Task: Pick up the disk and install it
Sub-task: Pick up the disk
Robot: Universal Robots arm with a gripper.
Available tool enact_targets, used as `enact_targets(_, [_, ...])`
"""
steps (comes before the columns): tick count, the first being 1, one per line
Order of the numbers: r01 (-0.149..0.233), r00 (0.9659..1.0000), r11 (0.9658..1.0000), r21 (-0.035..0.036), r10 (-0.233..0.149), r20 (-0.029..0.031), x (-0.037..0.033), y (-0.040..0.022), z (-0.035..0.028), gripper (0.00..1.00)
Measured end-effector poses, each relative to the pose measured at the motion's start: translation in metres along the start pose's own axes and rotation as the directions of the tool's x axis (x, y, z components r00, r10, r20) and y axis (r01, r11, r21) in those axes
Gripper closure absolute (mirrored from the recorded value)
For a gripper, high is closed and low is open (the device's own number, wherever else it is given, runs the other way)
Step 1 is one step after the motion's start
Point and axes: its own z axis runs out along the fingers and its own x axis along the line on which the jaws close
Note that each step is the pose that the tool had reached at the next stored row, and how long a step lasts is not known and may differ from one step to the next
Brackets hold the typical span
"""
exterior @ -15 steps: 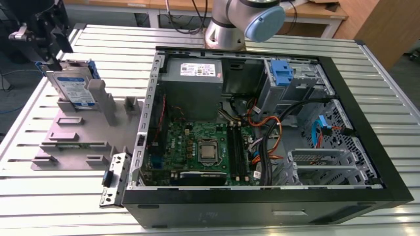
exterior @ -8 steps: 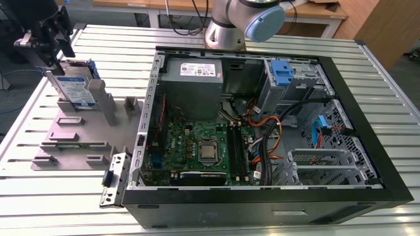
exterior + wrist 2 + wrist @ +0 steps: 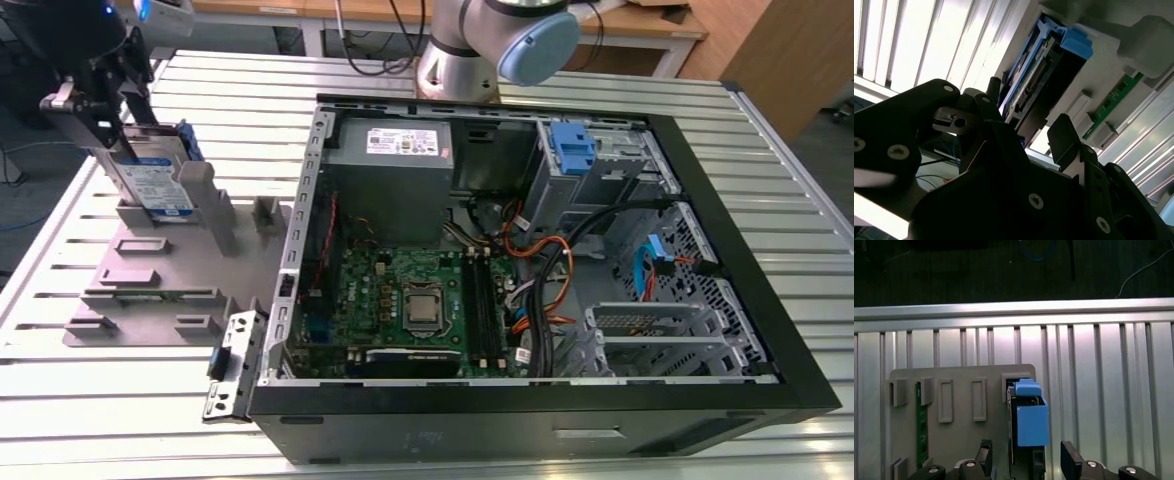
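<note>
Straddling the disk [image 3: 1031, 422] with its fingers apart, the gripper [image 3: 1026, 447] holds nothing. The disk stands upright in the grey holder [image 3: 134, 250], to the exterior view's left of the open computer case [image 3: 534, 430]. An off-centre squeeze could cock it in the slot and jam it — or the fingers could slip off the blue plastic.

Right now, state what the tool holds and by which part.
Nothing. In the first wrist view the open tool straddles the disk at its blue end, a gap on each side; the disk stands in a grey holder.

Lab: aluminium bench [image 3: 107, 400], opened computer case [image 3: 534, 425]
</note>
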Motion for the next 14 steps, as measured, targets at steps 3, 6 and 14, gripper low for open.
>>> enact_targets(3, [0.004, 1.0000, 1.0000, -0.0001, -0.004, -0.0002, 0.0001, -0.0001, 0.0032, 0.35])
enact_targets(6, [0.021, 0.9998, 0.9998, -0.0009, -0.021, -0.0009, 0.0001, -0.0001, 0.0038, 0.35])
enact_targets(14, [0.042, 0.9991, 0.9991, -0.0013, -0.042, -0.0016, -0.0002, 0.0001, -0.0010, 0.35])
